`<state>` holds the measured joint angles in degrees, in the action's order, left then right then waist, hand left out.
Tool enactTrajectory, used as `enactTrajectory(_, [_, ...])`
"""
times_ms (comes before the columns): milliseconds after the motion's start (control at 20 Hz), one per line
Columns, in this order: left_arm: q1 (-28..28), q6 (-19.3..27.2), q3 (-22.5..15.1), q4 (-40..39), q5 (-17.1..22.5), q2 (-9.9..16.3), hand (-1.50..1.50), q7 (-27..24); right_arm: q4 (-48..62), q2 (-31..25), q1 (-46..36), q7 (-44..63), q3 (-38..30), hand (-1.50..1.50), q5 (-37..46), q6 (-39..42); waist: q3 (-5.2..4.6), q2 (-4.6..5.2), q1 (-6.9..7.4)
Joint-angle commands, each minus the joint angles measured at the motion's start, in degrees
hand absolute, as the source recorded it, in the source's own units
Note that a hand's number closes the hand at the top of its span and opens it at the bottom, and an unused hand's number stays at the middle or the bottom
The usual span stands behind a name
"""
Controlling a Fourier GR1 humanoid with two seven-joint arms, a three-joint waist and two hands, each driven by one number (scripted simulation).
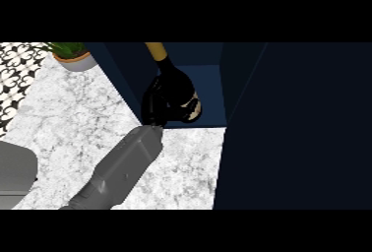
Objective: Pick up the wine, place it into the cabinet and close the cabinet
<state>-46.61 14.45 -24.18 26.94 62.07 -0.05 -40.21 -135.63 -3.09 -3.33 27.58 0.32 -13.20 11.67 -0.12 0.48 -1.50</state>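
The robot's hand is curled around the dark wine bottle, and both sit inside the open blue cabinet at about 12 o'clock in the view. The bottle's gold neck points up toward 12 o'clock, and the grey forearm comes in from 7 o'clock over the white marble counter. A small potted plant stands on the counter at 10 o'clock, and the big dark cabinet door fills the 3 o'clock side.
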Motion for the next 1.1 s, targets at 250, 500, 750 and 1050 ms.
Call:
enactTrajectory(250, [-9.85,-1.36,3.01,-10.52,1.13,0.05,1.50,2.20,3.29,0.49,-1.43,-2.01,0.43,-1.50,1.25,0.03,0.08,0.23,-0.73])
enactTrajectory(500, [-13.47,-0.09,2.40,-12.63,2.12,0.05,1.50,6.72,0.00,-1.51,-1.38,0.05,-2.39,-1.50,-4.06,1.12,0.09,0.43,-1.96])
enactTrajectory(750, [-14.54,0.42,2.48,-13.66,3.60,0.05,1.50,6.84,-0.45,0.34,-1.68,0.51,1.45,-1.50,-0.32,-0.52,0.05,0.63,-2.79])
enactTrajectory(1050, [-13.55,1.99,1.37,-12.86,5.89,0.05,1.50,4.30,2.26,2.77,-4.54,-0.53,5.04,-1.50,2.94,-2.13,0.01,0.91,-3.67])
